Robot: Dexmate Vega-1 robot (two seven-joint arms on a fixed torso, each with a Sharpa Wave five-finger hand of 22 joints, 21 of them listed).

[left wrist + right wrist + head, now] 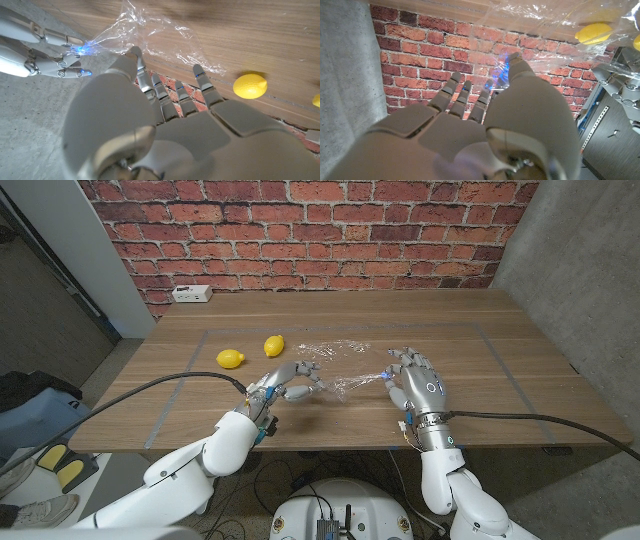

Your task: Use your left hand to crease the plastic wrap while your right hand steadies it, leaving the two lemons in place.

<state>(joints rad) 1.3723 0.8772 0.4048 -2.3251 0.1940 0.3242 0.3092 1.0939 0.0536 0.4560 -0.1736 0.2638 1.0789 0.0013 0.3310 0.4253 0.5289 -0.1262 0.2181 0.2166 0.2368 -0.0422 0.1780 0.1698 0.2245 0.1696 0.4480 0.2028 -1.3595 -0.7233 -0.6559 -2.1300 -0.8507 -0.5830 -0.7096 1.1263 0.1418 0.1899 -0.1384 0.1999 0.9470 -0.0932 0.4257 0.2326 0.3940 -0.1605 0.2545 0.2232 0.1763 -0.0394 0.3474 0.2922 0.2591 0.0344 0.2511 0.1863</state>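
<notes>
A crumpled sheet of clear plastic wrap (340,364) lies mid-table. Two yellow lemons (230,359) (275,345) sit to its left, apart from it. My left hand (291,381) is at the wrap's near left corner, thumb and index finger pinching the film. My right hand (417,380) stands at the wrap's right edge with thumb and index finger pinching the film. Both hands grip the wrap. In the left wrist view one lemon (250,86) lies beyond the wrap (150,35). The right wrist view has the wrap (545,17) and a lemon (592,32).
A white power strip (190,293) lies at the table's far left corner by the brick wall. Grey tape lines (175,398) frame the work area on the wooden table (480,320). Black cables trail from both arms across the near edge.
</notes>
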